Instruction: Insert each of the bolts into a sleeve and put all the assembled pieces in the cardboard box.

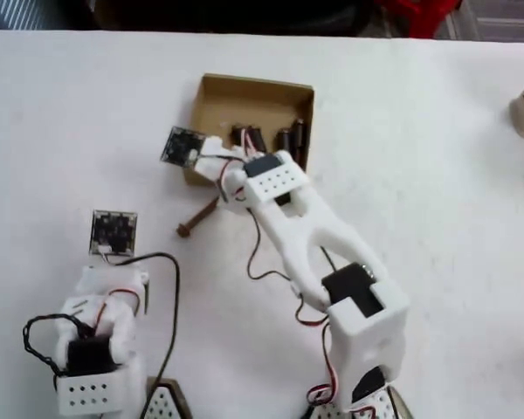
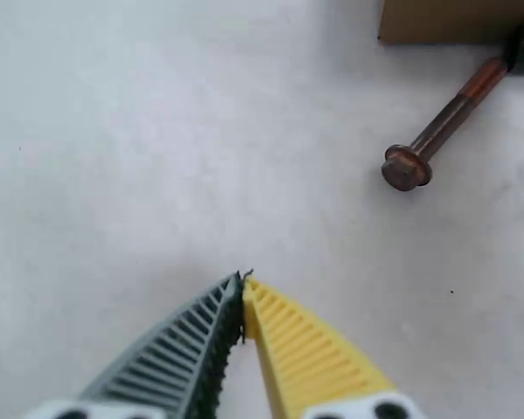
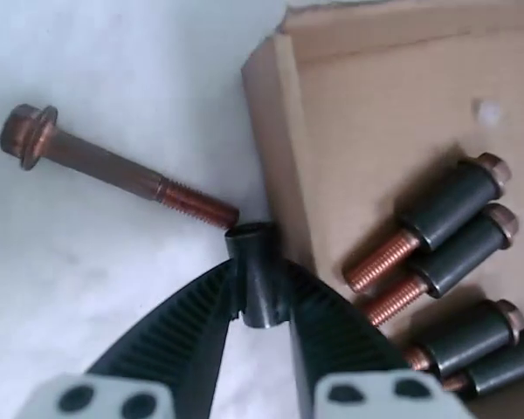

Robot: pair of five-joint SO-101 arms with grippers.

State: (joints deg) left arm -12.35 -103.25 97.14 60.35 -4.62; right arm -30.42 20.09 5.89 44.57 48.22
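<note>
Right wrist view shows my right gripper (image 3: 260, 290) pinching the short black tubular sleeve (image 3: 255, 249), just beside the threaded tip of the copper flanged bolt (image 3: 105, 166) on the white table (image 3: 113, 52), near the brown cardboard box (image 3: 279, 131). I'd line bore with thread and push gently, since the bolt could skid. My left gripper (image 2: 243, 284) is pressed together, empty. I count 1 loose bolt, 1 sleeve and 4 assembled pieces (image 3: 450, 205) boxed.

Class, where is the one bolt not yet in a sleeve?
In the high view the bolt lies on the table just off the lower left corner of the cardboard box, its threaded tip next to the black sleeve.
</note>
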